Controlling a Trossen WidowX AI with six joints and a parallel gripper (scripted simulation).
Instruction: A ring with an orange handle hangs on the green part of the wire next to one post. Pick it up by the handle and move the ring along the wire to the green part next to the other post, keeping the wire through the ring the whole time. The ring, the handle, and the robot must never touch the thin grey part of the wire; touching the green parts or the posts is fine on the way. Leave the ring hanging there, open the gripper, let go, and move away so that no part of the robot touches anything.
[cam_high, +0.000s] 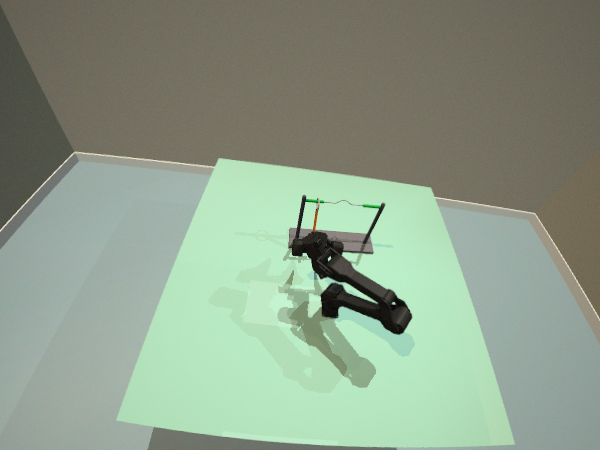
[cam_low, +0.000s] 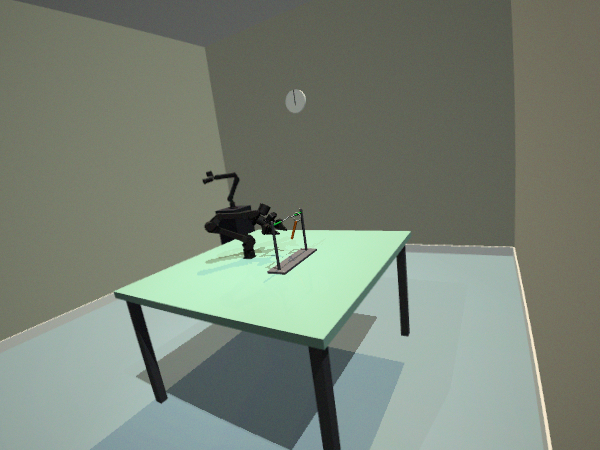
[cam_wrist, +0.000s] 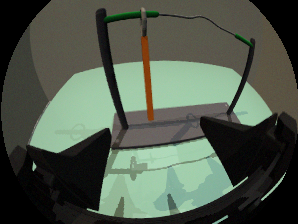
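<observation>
The ring (cam_high: 318, 202) (cam_wrist: 144, 21) hangs on the green part (cam_high: 310, 201) (cam_wrist: 125, 16) next to the left post (cam_high: 300, 220) (cam_wrist: 114, 75), with the wire through it. Its orange handle (cam_high: 315, 220) (cam_low: 294, 230) (cam_wrist: 148, 80) hangs down nearly straight, free of the fingers. My gripper (cam_low: 281, 230) (cam_wrist: 157, 127) is wide open and empty, on the near side of the handle; its fingers are hidden in the top view. The thin grey wire (cam_high: 344, 201) (cam_wrist: 196, 17) bends towards the other green part (cam_high: 371, 206) (cam_wrist: 243, 39) at the right post (cam_high: 375, 225) (cam_wrist: 245, 75).
The posts stand on a flat grey-brown base (cam_high: 357, 246) (cam_low: 292, 262) on the pale green table (cam_high: 400, 380) (cam_low: 325, 295). My arm (cam_high: 365, 282) reaches in from the near side. Another black arm shape (cam_low: 234, 187) stands behind mine in the exterior view.
</observation>
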